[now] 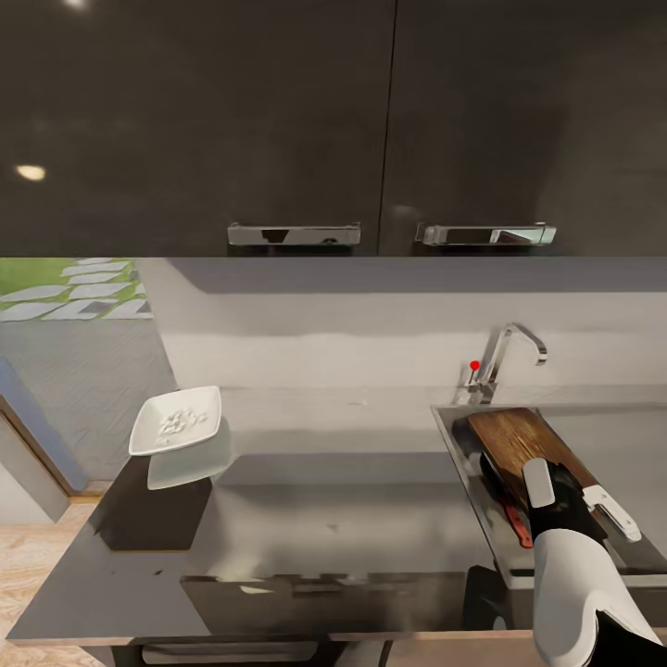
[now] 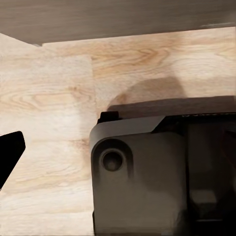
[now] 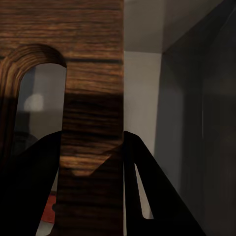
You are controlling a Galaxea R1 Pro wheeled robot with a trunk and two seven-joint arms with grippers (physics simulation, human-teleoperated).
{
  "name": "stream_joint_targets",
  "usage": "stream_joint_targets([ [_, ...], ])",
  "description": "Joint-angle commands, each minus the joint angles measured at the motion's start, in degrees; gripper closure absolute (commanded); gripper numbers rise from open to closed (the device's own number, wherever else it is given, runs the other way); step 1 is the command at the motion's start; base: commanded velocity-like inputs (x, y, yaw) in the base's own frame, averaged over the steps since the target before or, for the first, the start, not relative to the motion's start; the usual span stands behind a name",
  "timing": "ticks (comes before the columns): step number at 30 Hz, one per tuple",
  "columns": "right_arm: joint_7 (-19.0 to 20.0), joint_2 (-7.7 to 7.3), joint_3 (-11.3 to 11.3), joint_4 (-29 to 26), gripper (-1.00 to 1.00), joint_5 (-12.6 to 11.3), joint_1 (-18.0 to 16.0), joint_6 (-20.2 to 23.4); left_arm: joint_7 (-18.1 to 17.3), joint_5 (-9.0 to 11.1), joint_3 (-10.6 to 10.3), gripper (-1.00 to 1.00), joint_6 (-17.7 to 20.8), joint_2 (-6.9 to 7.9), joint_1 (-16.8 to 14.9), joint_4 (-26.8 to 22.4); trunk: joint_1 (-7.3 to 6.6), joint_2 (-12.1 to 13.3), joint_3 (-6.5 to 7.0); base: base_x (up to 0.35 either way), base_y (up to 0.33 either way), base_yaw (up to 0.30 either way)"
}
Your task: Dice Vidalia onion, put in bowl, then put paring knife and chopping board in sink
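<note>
Right arm: smooth white moulded shell on the forearm, rounded and glossy, widening toward the near edge of the head view. A dark grey to black band follows at the wrist, with a black section beyond it. On top of the wrist sits a pale grey, rounded oblong cap.

Right gripper: two matt black fingers, flat-sided and tapering to blunt points; one carries a narrow slit-shaped opening along its length.

Left gripper: one black, wedge-shaped fingertip shows at the frame's edge.

Base: dark grey moulded housing with rounded corners, a circular recessed boss near one corner, a small black tab on the upper edge.
</note>
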Motion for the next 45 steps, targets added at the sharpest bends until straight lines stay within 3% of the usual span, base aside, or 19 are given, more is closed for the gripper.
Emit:
stream_joint_targets([
  [1,-0.2,-0.02,0.0,-0.1,1.00,-0.1,0.0,0.5,0.2,0.1,-0.5,-1.00,0.2,0.13,-0.1,0.3,0.04,-0.1,-0.13,0.000,0.000,0.000],
  [8,0.0,0.06,0.0,-0.1,1.00,-0.2,0.0,0.6,0.3,0.2,-0.4,-1.00,1.6,2.19,-0.1,0.3,0.04,-0.1,-0.13,0.000,0.000,0.000],
  [33,0.2,0.78,-0.1,1.2,1.00,-1.1,0.0,0.5,0.3,0.3,-0.4,-1.00,2.4,2.34,-0.1,0.3,0.04,-0.1,-0.13,0.008,0.000,0.000],
  [45,0.4,0.15,-0.3,5.8,1.00,-1.2,0.0,-0.7,0.3,0.3,-0.4,-1.00,3.2,2.19,-0.1,0.3,0.04,-0.1,-0.13,0.031,0.000,0.000],
])
